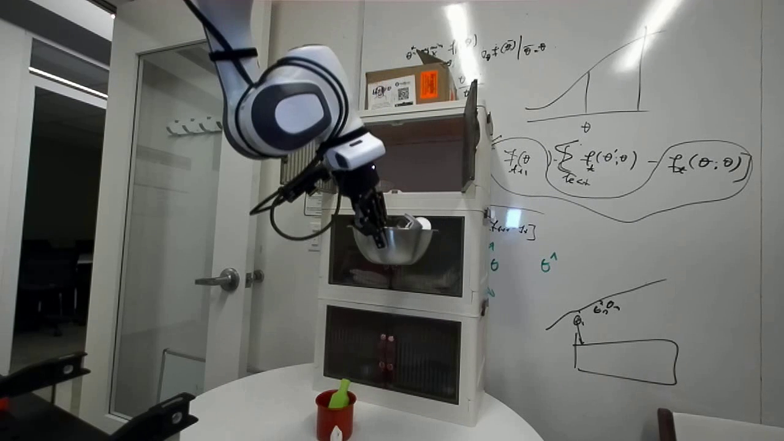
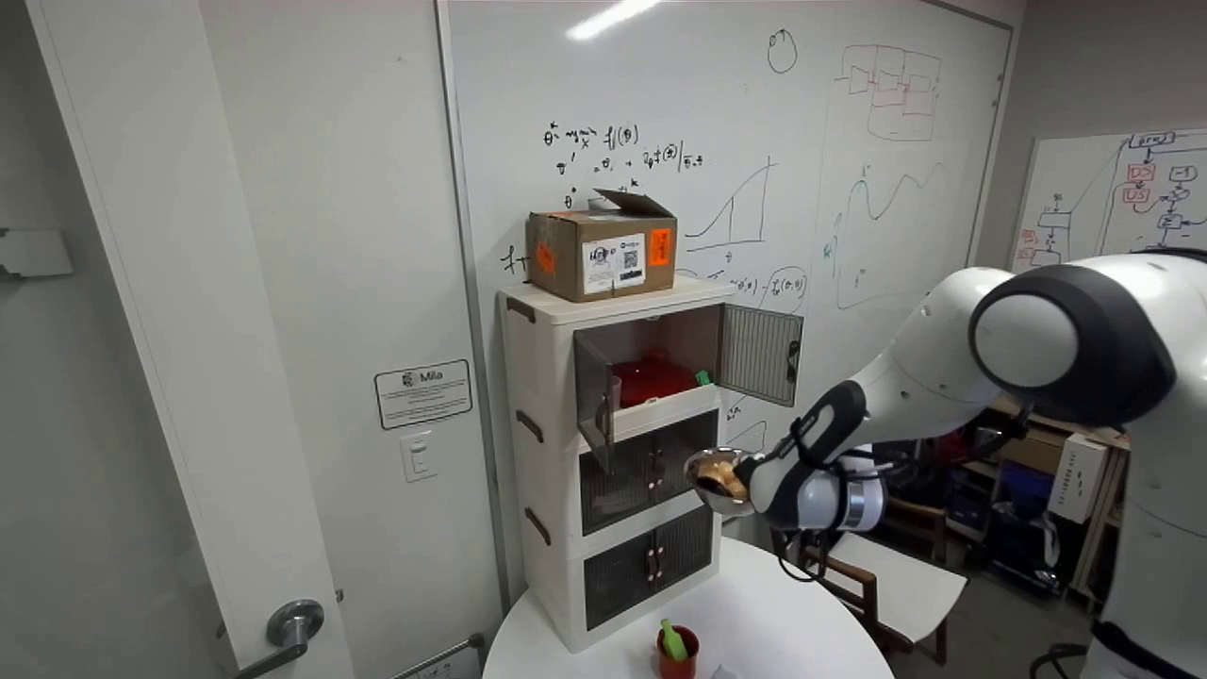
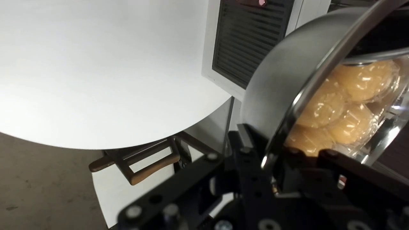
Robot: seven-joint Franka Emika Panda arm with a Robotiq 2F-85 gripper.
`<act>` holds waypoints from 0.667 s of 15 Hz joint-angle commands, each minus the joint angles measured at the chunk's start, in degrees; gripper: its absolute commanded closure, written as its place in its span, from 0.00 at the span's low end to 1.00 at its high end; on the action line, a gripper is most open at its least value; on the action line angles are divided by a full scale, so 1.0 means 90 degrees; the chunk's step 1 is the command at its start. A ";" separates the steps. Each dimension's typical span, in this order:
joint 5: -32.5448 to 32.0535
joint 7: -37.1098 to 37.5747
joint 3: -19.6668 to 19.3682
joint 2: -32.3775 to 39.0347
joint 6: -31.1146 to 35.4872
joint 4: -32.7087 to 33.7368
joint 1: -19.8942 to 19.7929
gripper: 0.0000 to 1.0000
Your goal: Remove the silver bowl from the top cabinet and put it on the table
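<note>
End effector [image 3: 269,153] pinches the silver bowl [image 3: 294,60], cropped by the wrist view's edge

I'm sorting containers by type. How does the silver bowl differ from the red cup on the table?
The silver bowl is wide and metallic grey; the red cup is narrower. The bowl is held aloft at its rim by the tool; the cup stands upright on the table. The bowl holds orange round items, the cup a green object. Both are open-topped with something inside.
</note>
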 commanded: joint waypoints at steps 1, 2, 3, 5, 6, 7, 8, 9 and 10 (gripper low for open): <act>-0.0548 0.1069 0.1212 0.1282 0.1572 0.0147 -0.1142 0.99; -0.0877 0.1431 0.1467 0.1707 0.1811 0.0204 -0.1498 0.99; -0.1134 0.1635 0.1612 0.2154 0.2119 0.0270 -0.1771 0.99; -0.1468 0.1804 0.1677 0.2984 0.2438 0.0438 -0.2169 0.99; -0.1492 0.1756 0.1641 0.3397 0.2537 0.0561 -0.2309 0.99; -0.1553 0.1722 0.1594 0.3822 0.2661 0.0723 -0.2475 0.99; -0.1603 0.1702 0.1589 0.4219 0.2686 0.0905 -0.2679 0.99; -0.1680 0.1684 0.1608 0.4627 0.2692 0.1134 -0.2909 0.99; -0.1713 0.1635 0.1596 0.5039 0.2701 0.1395 -0.3101 0.99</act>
